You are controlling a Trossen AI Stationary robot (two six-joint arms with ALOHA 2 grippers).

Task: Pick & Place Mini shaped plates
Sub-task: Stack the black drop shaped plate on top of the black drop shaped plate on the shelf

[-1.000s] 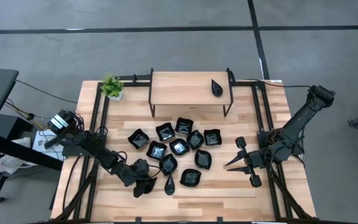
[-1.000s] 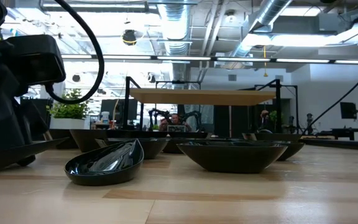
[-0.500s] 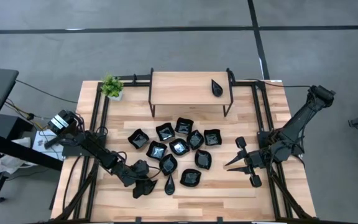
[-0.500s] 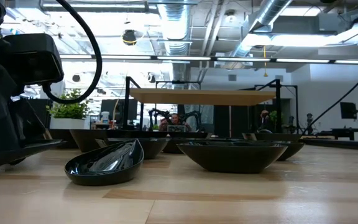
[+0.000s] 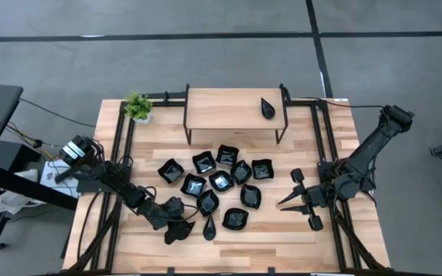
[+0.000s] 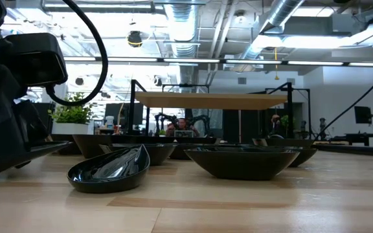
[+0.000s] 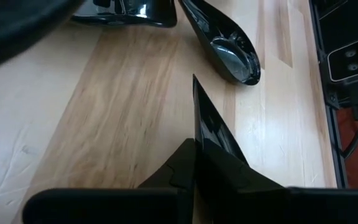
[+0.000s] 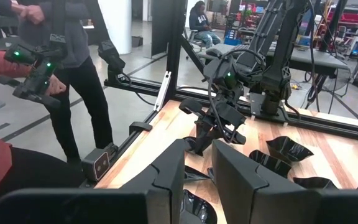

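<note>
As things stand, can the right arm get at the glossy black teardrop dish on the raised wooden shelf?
Probably yes. The teardrop dish lies alone near the right end of the wooden shelf, nothing over it. The right gripper waits empty by the table's right edge; the left gripper is shut on a black plate far off.

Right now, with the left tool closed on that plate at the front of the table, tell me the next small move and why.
Probably lift straight up a little. The left tool is shut on the edge of a black plate, which sits low over the wood, and a teardrop plate lies close beside it. Rising first should clear that neighbour before any carry toward the raised shelf, where one plate already sits.
</note>
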